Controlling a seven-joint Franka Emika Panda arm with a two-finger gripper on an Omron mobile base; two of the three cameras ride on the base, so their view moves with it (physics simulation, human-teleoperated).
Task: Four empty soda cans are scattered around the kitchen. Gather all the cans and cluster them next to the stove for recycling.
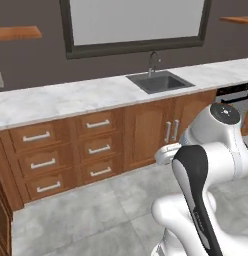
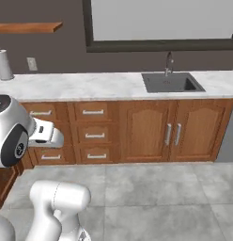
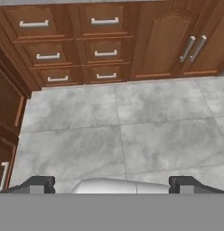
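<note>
Arm pose: the white Franka arm (image 1: 206,165) is folded close over its base, hand aimed down at the grey tiled floor (image 3: 123,131).
Gripper: the two-finger gripper (image 3: 112,184) has its dark tips spread wide, with nothing between them.
Kitchen: reddish-brown wooden cabinets (image 2: 151,127) run under the white marble counter (image 1: 71,97).
Counter's far edge: steel sink (image 2: 171,83) with faucet.
Counter's left end: white paper-towel roll (image 2: 3,64), upright.
Cut off: a dark appliance front (image 1: 235,97) at the left base view's right edge; what it is cannot be told.

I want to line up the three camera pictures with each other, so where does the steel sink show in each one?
Left base view: the sink sits right of centre in the upper part, set into the marble counter.
Right base view: the sink sits right of centre, upper part.
Hand view: not in it; cabinet fronts and floor there.
Shared landmark: the double-door cabinet below the sink.
</note>
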